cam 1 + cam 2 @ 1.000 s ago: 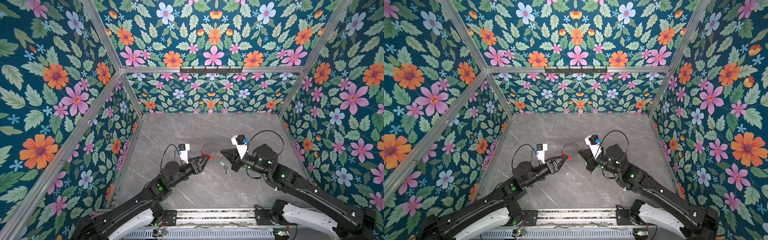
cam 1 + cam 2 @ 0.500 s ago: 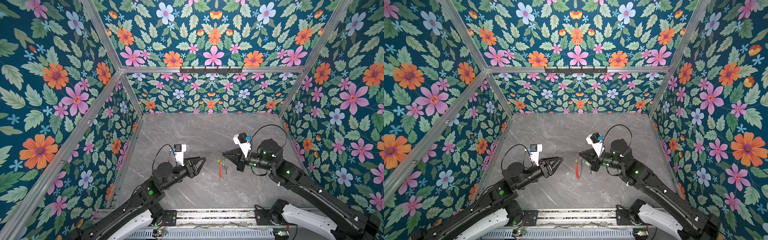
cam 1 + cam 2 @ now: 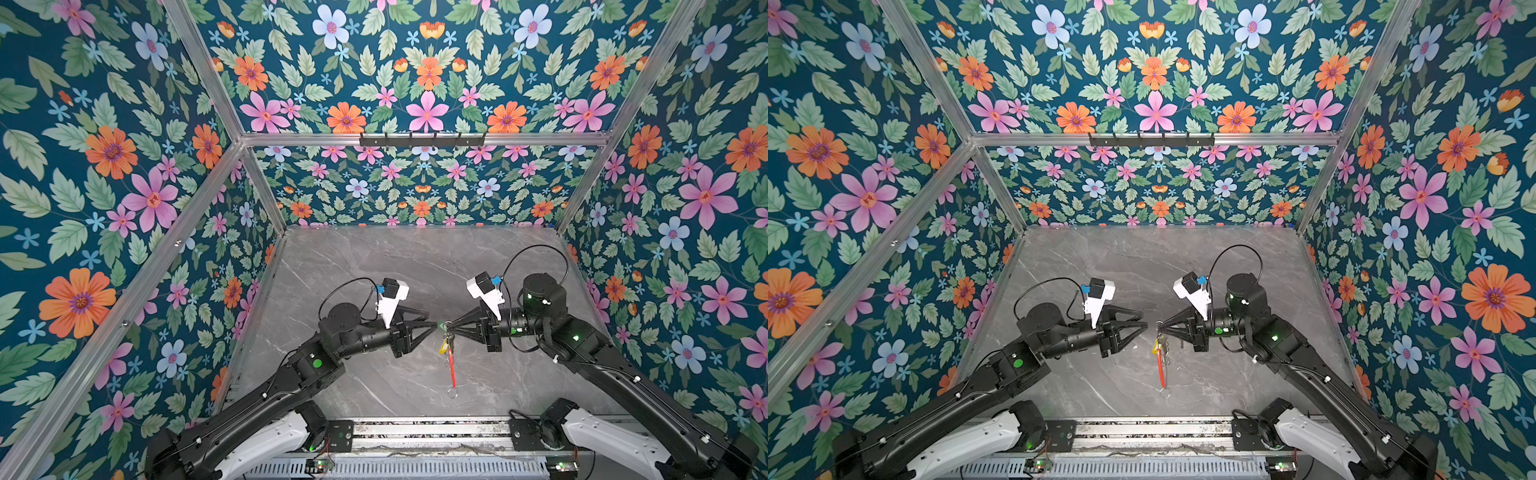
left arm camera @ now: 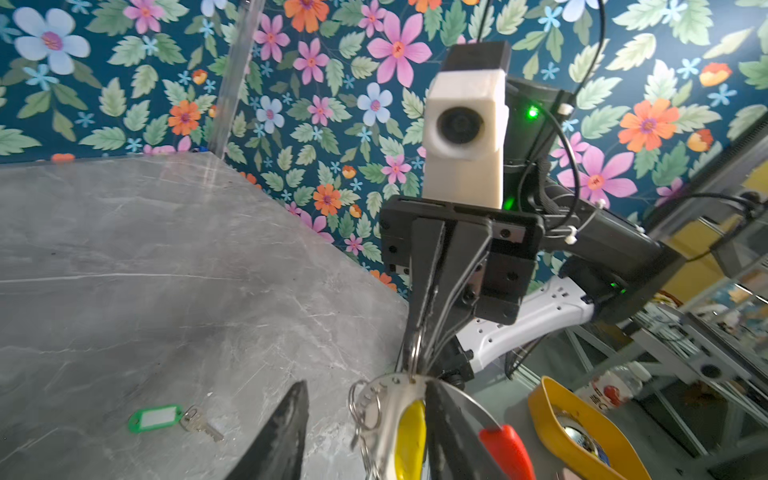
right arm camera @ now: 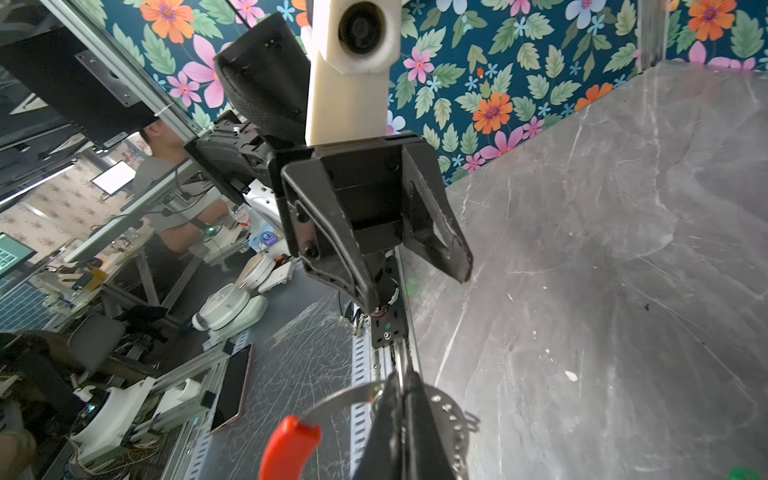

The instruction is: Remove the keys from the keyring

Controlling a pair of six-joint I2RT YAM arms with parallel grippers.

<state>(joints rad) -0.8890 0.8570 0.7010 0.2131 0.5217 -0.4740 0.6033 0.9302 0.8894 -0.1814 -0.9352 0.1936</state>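
Above the front half of the bench point(image 3: 374, 270), the right gripper point(image 3: 451, 326) is clamped on the keyring point(image 3: 451, 370), which hangs with the yellow-tagged key point(image 3: 444, 345) on it. The left gripper point(image 3: 1144, 320) faces it, fingers apart and empty. The green-tagged key point(image 4: 156, 417) lies loose on the bench.

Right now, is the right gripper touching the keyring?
Touching. The right wrist view shows the right gripper with jaws shut on the keyring.
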